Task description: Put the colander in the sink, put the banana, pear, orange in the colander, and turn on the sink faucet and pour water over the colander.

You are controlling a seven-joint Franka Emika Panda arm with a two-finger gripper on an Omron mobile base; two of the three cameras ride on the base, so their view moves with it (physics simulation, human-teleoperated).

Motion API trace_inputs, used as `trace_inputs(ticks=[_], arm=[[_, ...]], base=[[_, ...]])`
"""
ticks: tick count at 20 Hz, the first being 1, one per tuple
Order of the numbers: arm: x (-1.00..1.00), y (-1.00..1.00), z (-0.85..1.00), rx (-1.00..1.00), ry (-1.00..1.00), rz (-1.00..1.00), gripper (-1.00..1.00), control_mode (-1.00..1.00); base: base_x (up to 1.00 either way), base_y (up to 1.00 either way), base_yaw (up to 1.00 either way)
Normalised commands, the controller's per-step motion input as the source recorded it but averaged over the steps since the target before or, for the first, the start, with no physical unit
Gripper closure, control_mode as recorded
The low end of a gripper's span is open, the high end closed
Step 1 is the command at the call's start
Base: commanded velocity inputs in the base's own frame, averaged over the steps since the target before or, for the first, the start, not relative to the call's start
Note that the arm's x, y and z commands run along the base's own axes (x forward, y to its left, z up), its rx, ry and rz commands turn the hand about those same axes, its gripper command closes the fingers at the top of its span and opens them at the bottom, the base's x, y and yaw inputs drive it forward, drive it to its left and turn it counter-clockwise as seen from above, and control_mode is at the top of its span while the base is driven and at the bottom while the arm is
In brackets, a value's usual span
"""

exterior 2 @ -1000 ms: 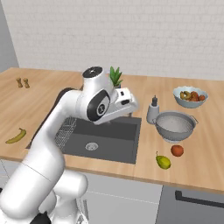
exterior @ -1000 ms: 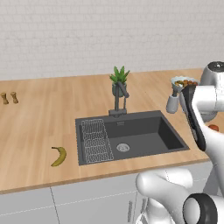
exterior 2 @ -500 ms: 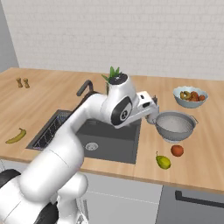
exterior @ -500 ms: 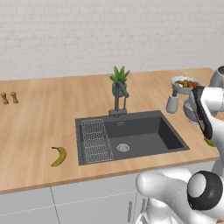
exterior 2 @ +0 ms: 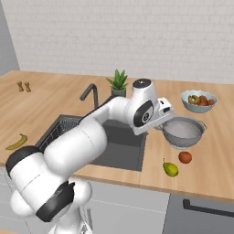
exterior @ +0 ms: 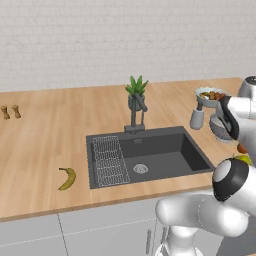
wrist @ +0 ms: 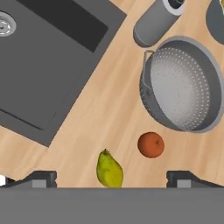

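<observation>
Right now the colander (wrist: 183, 85) sits on the surface (wrist: 109, 109) right of the sink (wrist: 43, 57), empty; nothing is in the basin yet. Fingers (wrist: 111, 177) are spread wide, holding nothing, above the pear (wrist: 109, 169) and orange (wrist: 151, 145). Risk: they're nearer the fruit than the colander rim, so a straight descent could knock the pear or roll the orange. The grey bottle (wrist: 155, 22) beside the rim crowds a grasp there. Arm is swung right, hand pointing down over the surface.
</observation>
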Motion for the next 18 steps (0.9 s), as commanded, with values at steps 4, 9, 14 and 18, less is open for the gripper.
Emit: trace_inputs(ticks=[4, 9, 14, 18], arm=[[0.37, -0.14, -0.31, 0.00, 0.01, 0.00, -1.00, -1.00], [0.40, -0.22, -0.25, 0.00, 0.00, 0.00, -1.00, -1.00], [0.26, -0.23, -0.26, 0.00, 0.00, 0.00, -1.00, -1.00], [0.28, -0.17, -0.27, 0.00, 0.00, 0.00, -1.00, -1.00]], base=[[0.00, 0.00, 0.00], [0.00, 0.00, 0.00], [0.00, 0.00, 0.00], [0.00, 0.00, 0.00]])
